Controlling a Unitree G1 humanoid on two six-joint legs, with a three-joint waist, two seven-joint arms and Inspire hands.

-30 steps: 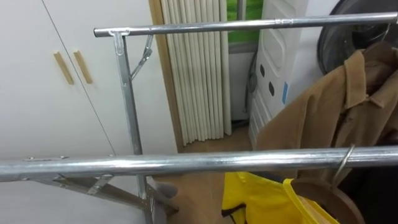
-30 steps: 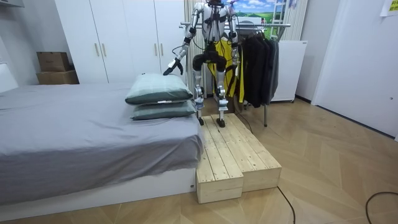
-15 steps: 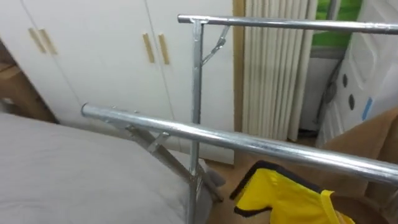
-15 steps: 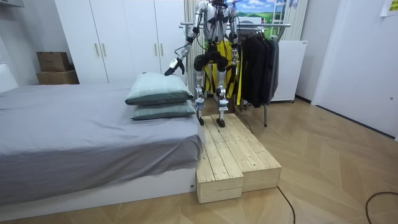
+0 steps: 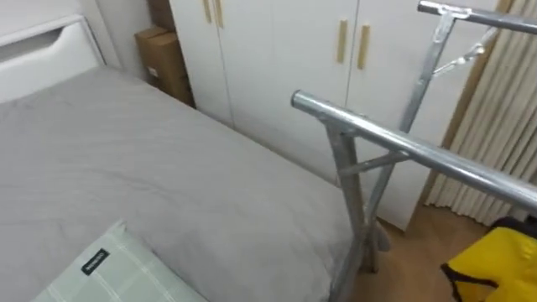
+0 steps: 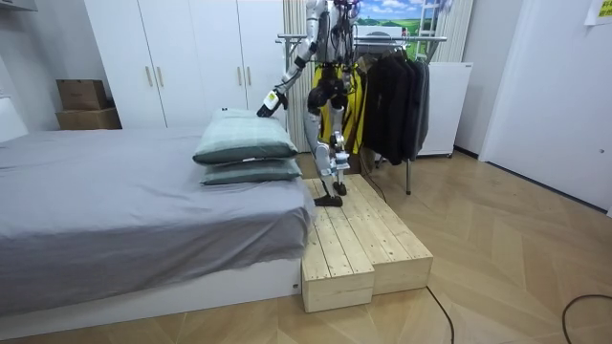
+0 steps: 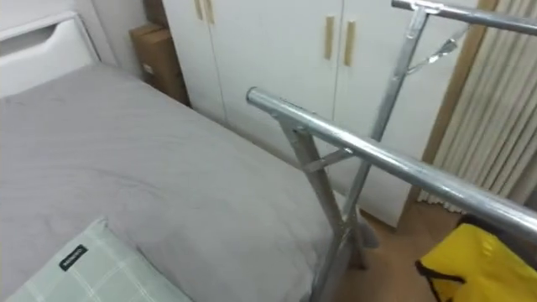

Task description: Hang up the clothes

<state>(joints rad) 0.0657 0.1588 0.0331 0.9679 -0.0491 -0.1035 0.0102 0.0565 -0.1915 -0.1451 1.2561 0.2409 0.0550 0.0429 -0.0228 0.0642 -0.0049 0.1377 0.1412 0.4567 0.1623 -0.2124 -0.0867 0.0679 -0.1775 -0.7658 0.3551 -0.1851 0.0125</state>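
Currently the yellow garment (image 5: 499, 264), judged soft and light, hangs under the rack rail (image 5: 419, 151), best gripped at its collar; the left hand (image 6: 271, 99), fully open, extends near the pillows (image 6: 244, 143).

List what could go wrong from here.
1. Footing: the robot stands on the raised wooden platform with one foot near its edge. A misstep could tip it.
2. The metal rack rail runs close in front, so an arm swing may catch it.
3. The left hand hangs just above the stacked pillows and could snag them.
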